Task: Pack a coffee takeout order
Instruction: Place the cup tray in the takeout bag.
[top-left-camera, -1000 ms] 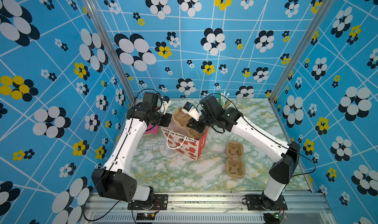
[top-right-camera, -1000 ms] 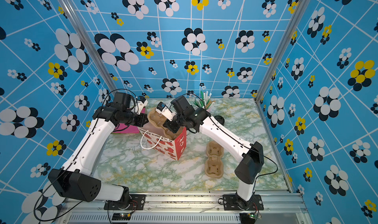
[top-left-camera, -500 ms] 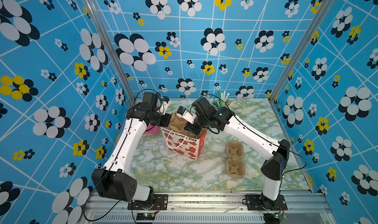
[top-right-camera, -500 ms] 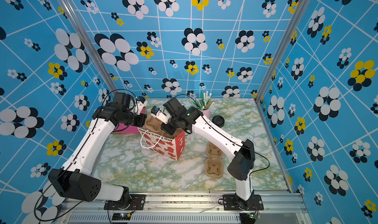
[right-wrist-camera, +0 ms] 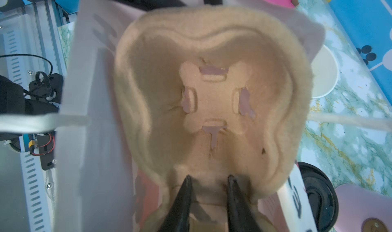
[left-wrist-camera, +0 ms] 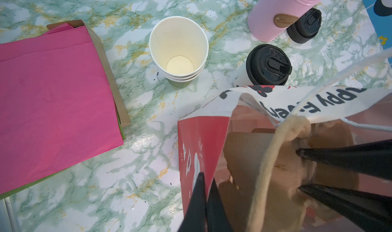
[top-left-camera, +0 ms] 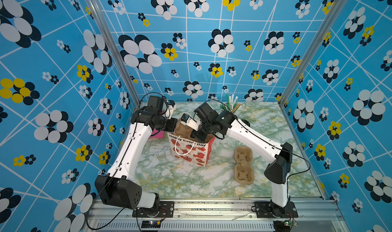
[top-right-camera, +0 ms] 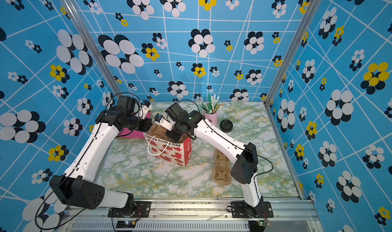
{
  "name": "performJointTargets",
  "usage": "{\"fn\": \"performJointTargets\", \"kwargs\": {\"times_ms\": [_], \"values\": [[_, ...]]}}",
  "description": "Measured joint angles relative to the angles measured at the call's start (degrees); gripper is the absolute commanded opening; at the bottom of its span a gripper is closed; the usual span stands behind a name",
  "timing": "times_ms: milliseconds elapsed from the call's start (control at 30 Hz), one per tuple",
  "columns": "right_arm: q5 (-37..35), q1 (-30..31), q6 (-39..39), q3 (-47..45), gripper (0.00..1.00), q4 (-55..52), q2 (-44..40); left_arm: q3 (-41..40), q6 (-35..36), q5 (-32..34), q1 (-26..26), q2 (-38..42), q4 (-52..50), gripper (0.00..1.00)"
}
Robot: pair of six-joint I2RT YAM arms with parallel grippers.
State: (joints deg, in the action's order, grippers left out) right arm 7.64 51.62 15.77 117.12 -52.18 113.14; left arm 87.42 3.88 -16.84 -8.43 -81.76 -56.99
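Brown pulp cup holder [top-left-camera: 180,130] standing on end, lower part inside the gift bag [top-left-camera: 191,154]; black-lidded paper cup [left-wrist-camera: 268,64] upright just beside the bag.

Stacked lidless cups [left-wrist-camera: 179,52] stand near a pink tumbler [left-wrist-camera: 277,10] — a black lid [left-wrist-camera: 304,26] just beside it.

The left arm [top-left-camera: 131,148] and right arm [top-left-camera: 252,137] bend inward, wrists tipped down. The left gripper [left-wrist-camera: 206,178] pinches the bag [left-wrist-camera: 201,139] edge (fingers tight together); the right gripper [right-wrist-camera: 209,178] squeezes the cup holder [right-wrist-camera: 212,93].
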Motion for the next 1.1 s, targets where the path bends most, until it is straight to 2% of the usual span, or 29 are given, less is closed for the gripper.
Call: {"fn": "performJointTargets", "kwargs": {"times_ms": [433,767,1100], "values": [[-0.3,0.5,0.1,-2.4,0.00,2.0,-4.7,-0.5,0.2,0.4,0.2,1.7,-0.4,0.05],[-3.1,4.0,2.1,-5.4,0.00,2.5,-5.8,-0.8,0.2,0.3,0.3,1.9,-1.0,0.05],[-6.2,5.0,4.5,-8.9,0.00,4.8,-8.6,-0.8,0.2,0.3,0.7,1.9,-1.4,0.05]]}}
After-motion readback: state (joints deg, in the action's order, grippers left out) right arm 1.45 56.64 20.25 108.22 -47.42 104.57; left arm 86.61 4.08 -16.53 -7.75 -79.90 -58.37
